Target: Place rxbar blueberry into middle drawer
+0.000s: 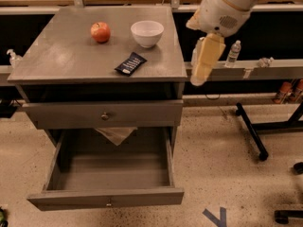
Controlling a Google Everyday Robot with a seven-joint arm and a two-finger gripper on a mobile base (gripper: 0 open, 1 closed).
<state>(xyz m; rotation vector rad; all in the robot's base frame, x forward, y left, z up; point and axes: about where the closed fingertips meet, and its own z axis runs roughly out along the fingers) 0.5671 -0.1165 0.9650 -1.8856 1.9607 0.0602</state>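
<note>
The rxbar blueberry [130, 63], a flat bar in a dark wrapper, lies on the grey cabinet top [61, 56], near its front right. The middle drawer [106, 198] is pulled wide open below and holds nothing that I can see. My gripper [198, 77] hangs from the white arm just past the cabinet's right edge, well above top height, to the right of the bar and apart from it. It holds nothing that I can see.
A red apple [100, 32] and a white bowl [147, 33] stand behind the bar. The drawer above [104, 115] is shut, with a pale sheet [116, 135] hanging under it. Bottles [233, 54] stand on a rail at right; a black stand leg [251, 131] lies on the floor.
</note>
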